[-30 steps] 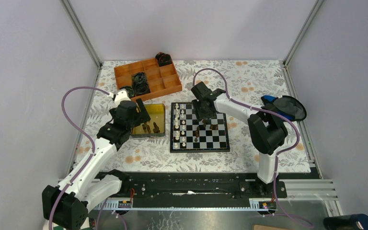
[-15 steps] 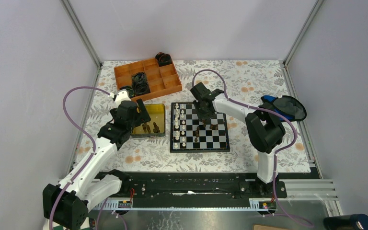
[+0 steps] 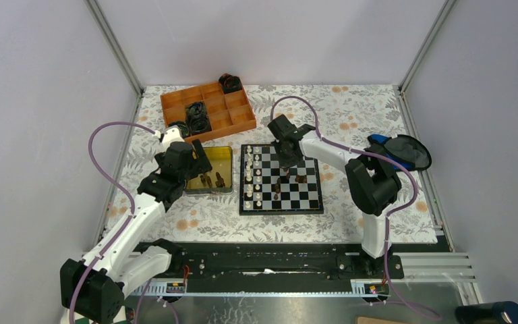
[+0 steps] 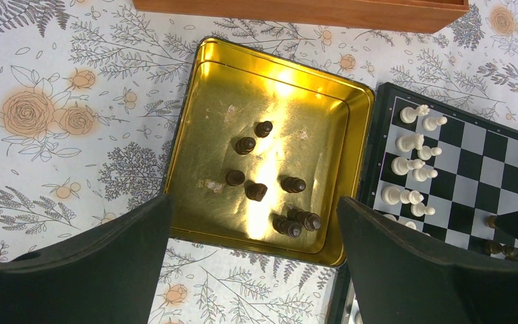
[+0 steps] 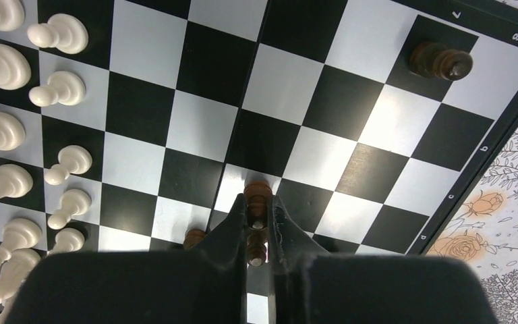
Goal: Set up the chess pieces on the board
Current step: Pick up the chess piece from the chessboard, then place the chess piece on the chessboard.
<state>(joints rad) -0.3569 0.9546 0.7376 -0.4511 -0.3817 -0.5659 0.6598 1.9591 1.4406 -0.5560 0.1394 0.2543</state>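
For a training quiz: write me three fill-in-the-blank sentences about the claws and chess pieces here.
The right claw is shut on a ____ chess piece.
The left claw, above the gold tin, is ____, holding nothing.
In the top view, the white pieces stand along the ____ side of the board.
Missing: dark brown; open; left.

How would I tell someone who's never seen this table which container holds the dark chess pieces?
Find the chessboard in the middle of the flowered tablecloth. Right beside its left edge sits a shallow square tin. Unlike the orange divided tray behind it, it is shiny gold, undivided, and holds loose dark chess pieces.
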